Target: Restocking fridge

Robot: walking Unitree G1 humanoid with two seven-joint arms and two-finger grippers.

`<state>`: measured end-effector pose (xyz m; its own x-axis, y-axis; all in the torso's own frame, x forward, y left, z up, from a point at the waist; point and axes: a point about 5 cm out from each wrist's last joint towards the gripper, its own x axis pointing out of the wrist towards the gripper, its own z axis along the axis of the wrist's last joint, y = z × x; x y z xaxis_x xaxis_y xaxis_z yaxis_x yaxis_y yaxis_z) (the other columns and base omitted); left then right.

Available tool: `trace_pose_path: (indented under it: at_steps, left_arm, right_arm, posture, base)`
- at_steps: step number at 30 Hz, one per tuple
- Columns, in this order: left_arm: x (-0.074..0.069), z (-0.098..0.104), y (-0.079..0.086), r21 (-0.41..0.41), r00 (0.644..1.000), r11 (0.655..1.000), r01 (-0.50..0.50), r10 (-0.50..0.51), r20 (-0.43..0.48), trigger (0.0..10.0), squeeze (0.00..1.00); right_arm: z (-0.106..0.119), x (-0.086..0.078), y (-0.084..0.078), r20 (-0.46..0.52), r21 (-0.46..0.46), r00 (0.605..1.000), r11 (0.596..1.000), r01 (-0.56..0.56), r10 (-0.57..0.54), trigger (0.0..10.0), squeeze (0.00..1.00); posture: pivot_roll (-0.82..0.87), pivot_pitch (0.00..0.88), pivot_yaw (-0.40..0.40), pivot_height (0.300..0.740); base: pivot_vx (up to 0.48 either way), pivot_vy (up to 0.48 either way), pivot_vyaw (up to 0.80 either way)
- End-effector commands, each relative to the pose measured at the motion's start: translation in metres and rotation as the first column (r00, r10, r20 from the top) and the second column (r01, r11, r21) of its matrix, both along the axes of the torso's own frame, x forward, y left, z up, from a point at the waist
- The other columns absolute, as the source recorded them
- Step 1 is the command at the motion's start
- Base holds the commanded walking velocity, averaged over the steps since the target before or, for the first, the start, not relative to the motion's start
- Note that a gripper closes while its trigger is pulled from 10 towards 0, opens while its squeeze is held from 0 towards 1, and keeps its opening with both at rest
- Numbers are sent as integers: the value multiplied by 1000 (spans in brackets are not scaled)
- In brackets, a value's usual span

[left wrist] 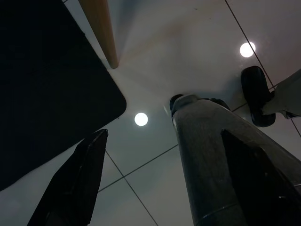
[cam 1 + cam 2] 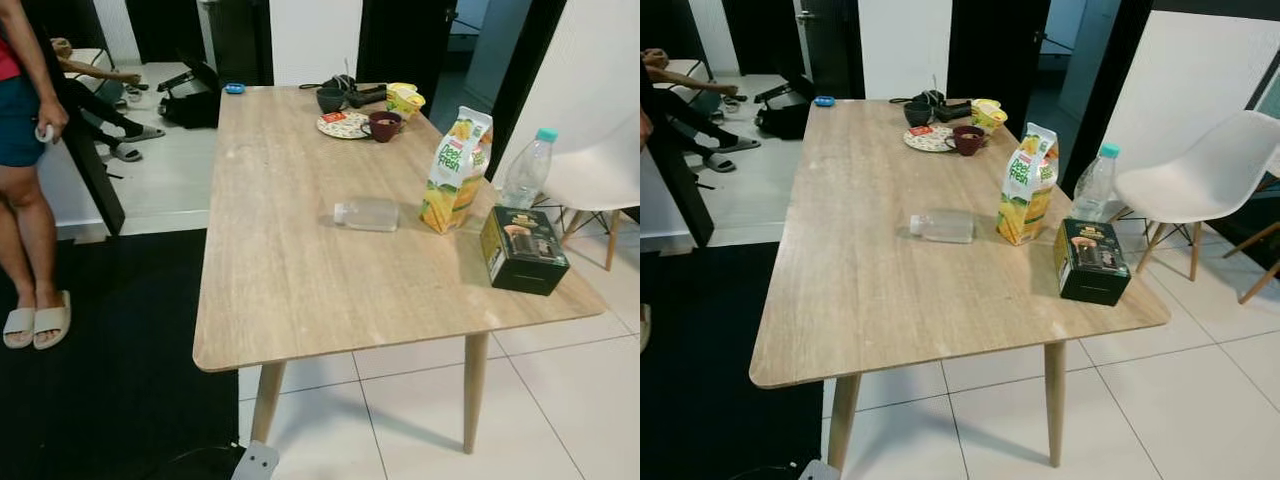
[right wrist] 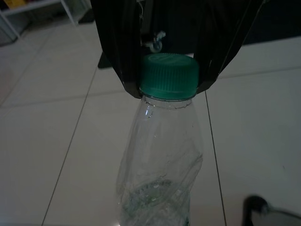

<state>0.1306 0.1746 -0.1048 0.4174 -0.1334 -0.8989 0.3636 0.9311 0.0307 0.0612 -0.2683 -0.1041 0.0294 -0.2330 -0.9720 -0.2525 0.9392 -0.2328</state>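
Here the right end effector pinches one green-capped bottle; the left end effector hangs spread. On the tabletop: two bottles beside one juice carton, seemingly.

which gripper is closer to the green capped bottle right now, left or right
Right. The right gripper has its fingers clamped on either side of the green-capped bottle's cap, holding it above the tiled floor. The left gripper hangs open near the table leg, with no bottle between its fingers.
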Motion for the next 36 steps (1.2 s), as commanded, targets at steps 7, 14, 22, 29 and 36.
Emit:
trace_pose_path:
  at_steps: [7, 14, 22, 29, 36]
  left_arm:
    - [-12, -5, -6, 2, 998, 1000, 2, -2, -64, 10000, 0]
    - [-10, -5, -10, -3, 998, 1000, -3, 2, -61, 10000, 0]
    - [-11, -5, -10, -3, 998, 1000, -7, 6, -66, 10000, 0]
    - [-8, -4, -7, 1, 998, 1000, -13, 13, -60, 10000, 0]
    - [-6, -4, -6, 4, 998, 1000, -14, 14, -57, 10000, 0]
  right_arm:
    - [0, 11, 5, 63, -10, 998, 1000, -2, 3, 10000, 0]
    - [0, 22, 9, 91, -8, 995, 999, -31, 32, 10000, 0]
    - [-2, 12, 11, 78, -4, 997, 1000, -23, 23, 10000, 0]
    - [-4, 10, 16, 71, 7, 997, 1000, -16, 16, 10000, 0]
    - [-4, 17, 19, 90, 8, 996, 1000, -11, 11, 10000, 0]
  posture:
    - [32, 0, -81, 740]
    - [34, 0, -86, 740]
    - [33, 0, -74, 740]
    - [30, 0, -64, 740]
    - [31, 0, -63, 740]
  base:
    - [0, 0, 0]
    - [0, 0, 0]
    - [0, 0, 0]
    - [0, 0, 0]
    - [0, 0, 0]
